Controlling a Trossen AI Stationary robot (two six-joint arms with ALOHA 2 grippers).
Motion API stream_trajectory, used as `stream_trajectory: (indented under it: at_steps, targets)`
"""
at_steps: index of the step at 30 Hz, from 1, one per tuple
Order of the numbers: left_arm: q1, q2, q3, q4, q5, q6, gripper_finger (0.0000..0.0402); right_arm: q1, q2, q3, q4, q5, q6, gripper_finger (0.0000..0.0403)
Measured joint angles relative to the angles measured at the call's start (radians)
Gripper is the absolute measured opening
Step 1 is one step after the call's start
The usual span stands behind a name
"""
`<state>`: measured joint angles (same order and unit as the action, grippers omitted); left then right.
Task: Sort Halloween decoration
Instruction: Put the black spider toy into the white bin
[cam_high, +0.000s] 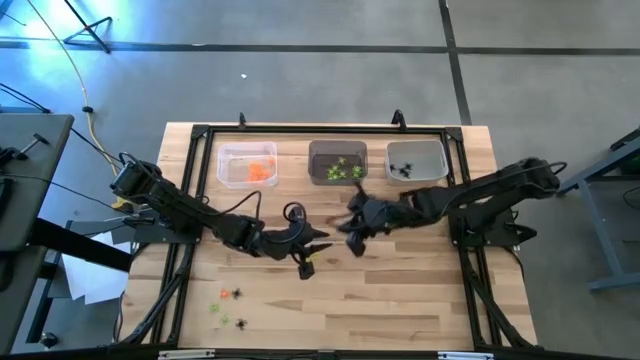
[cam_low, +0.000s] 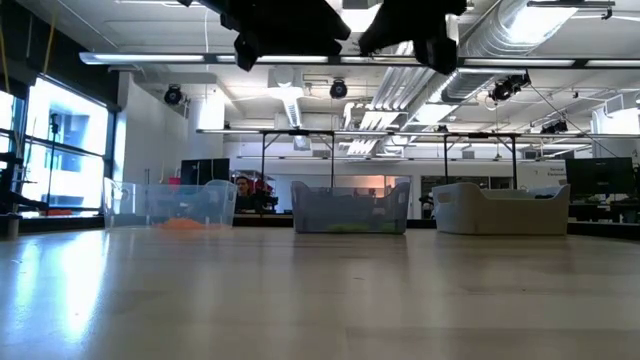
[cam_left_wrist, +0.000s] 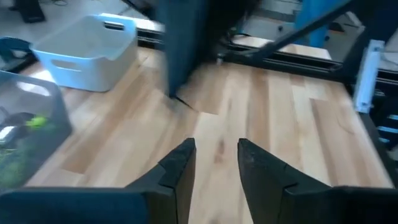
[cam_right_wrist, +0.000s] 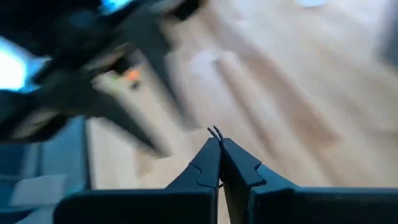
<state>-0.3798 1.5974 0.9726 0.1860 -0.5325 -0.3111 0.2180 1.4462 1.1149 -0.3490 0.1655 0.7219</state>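
Both arms meet over mid-table, in front of the row of three bins. Left gripper (cam_high: 312, 240) reaches in from the left side, its fingers (cam_left_wrist: 178, 167) standing apart with bare wood showing in the gap and nothing between them. Right gripper (cam_high: 352, 232) comes in from the right, just beside the left one; its fingers (cam_right_wrist: 208, 163) are pressed together, and a thin dark wisp sticks out at the tips, possibly a spider leg, too fine to tell. In the low view both grippers hang above the table, off the surface. Halloween decoration is partly sorted: orange pieces (cam_high: 262, 172) lie in the left bin (cam_high: 228, 156), lime-green pieces (cam_high: 340, 169) in the middle bin (cam_high: 318, 152), black spiders (cam_high: 402, 169) in the right bin (cam_high: 430, 152). A few loose trinkets (cam_high: 228, 305) remain on the wooden table (cam_high: 420, 290) near its front-left corner, well apart from both grippers: orange, green and black ones mixed together. The left wrist view shows the right bin and the middle bin with green pieces inside. A person shows in the room behind the left bin in the low view
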Motion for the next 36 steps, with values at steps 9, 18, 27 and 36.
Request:
stream_trajectory:
  at_steps: [9,18,27,36]
  targets:
    - [0.000,0.000,0.000,-0.033,0.121,-0.080,0.0109,-0.233,-0.300,0.000,-0.525,0.103,-0.018,0.0000]
    - [0.000,0.000,0.000,-0.049,0.131,-0.102,0.0109,-0.568,-0.491,0.000,-0.935,0.151,0.056,0.0000]
    - [0.000,0.000,0.000,-0.054,0.129,-0.098,0.0108,-0.740,-0.482,-0.219,-0.730,0.105,-0.090,0.0000]
    - [0.000,0.000,0.000,-0.059,0.129,-0.098,0.0108,-0.984,-0.483,-0.493,-0.300,-0.069,-0.184,0.0000]
